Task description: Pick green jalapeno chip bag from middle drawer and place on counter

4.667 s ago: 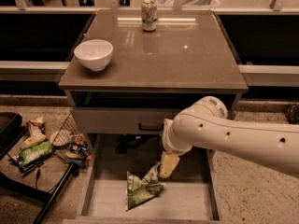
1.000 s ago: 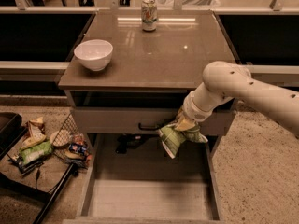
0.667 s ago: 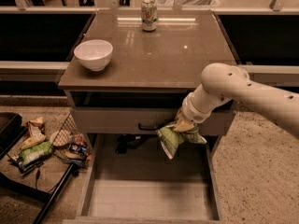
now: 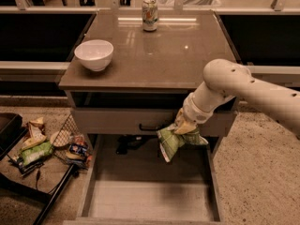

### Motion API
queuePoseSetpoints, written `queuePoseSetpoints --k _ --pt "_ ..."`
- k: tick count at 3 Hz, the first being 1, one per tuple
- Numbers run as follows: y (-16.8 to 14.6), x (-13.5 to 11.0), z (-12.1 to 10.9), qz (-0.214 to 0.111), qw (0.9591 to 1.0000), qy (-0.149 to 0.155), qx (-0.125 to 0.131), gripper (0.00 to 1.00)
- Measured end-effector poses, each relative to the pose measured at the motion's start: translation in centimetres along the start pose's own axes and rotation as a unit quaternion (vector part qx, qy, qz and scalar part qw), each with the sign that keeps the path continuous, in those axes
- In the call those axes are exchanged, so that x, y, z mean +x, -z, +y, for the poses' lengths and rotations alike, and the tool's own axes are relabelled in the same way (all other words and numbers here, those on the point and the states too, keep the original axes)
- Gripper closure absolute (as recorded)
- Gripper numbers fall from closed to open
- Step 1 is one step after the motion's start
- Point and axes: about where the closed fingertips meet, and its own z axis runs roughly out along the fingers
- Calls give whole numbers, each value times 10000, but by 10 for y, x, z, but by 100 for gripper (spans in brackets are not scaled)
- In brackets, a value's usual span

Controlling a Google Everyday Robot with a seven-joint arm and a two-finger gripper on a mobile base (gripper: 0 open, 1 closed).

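Note:
The green jalapeno chip bag (image 4: 172,141) is a crinkled light-green and white foil bag. It hangs from my gripper (image 4: 183,127), which is shut on its top end. The bag is in the air above the open middle drawer (image 4: 150,198), in front of the grey drawer front with a black bar handle (image 4: 149,126). The drawer's pale floor is bare but for a black object at the back left. My white arm (image 4: 243,88) reaches in from the right. The glossy grey-brown counter (image 4: 168,55) lies above and behind the bag.
A white bowl (image 4: 94,55) stands on the counter's front left and a soda can (image 4: 150,14) at its back middle. Mixed snack litter (image 4: 51,144) and a black frame lie on the floor left of the cabinet.
Earlier the bag lay on the drawer floor under my gripper. It has since been lifted out. Over the last second it has barely moved.

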Motion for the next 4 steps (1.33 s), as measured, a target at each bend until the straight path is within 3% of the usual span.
queuePoseSetpoints --k 1,2,3,4 --pt "55 -1 22 -673 9941 667 -523 100" --pt "81 11 55 -963 9810 1289 -1080 100" --pt "134 17 68 -1090 9710 1763 -1190 100" --pt "202 5 45 -701 9733 2053 -745 100"
